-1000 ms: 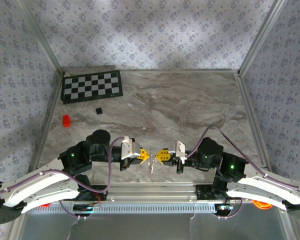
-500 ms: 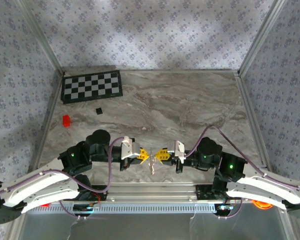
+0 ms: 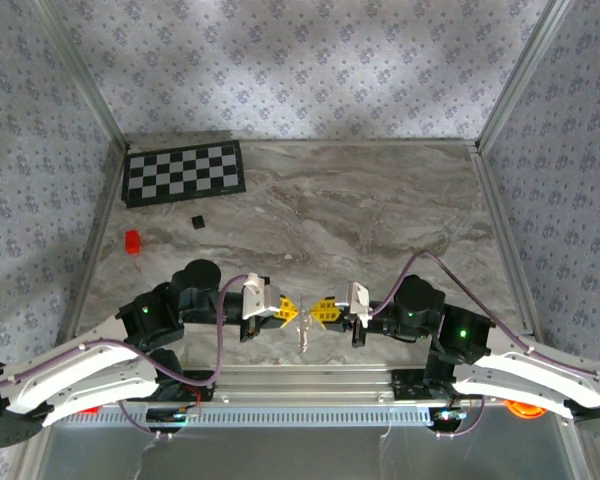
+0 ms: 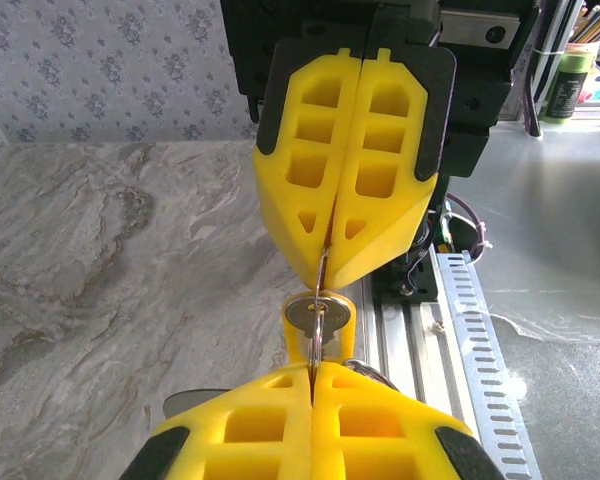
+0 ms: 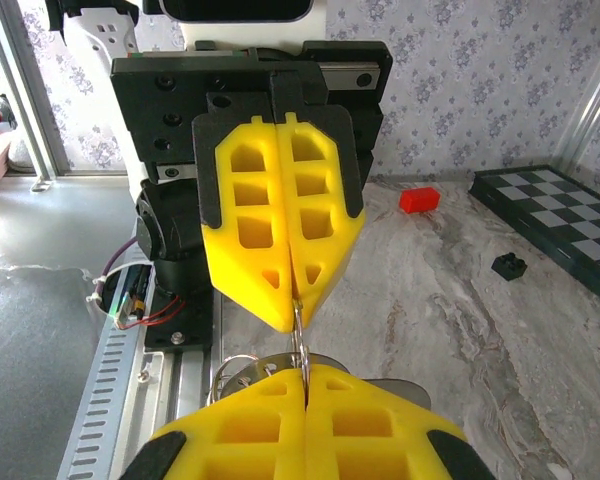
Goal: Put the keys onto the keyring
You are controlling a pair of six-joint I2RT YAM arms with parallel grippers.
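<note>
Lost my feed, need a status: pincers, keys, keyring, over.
Left pincer, right pincer shut, tip to tip, keyring pinched between. Silver key hangs at the tips. Red block, black cube far off.

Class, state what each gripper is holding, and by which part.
The left gripper and the right gripper each pinch the keyring by its thin wire, at opposite sides; a key hangs between them.

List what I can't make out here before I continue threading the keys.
- Right wrist: keyring mostly covered by right gripper fingers.
- Left wrist: key lower part hidden behind left gripper fingers.
- Top external: keys too small; threaded or not, unclear.
- Both wrists: thin edge-on metal between shut grippers; ring or key, unclear.
</note>
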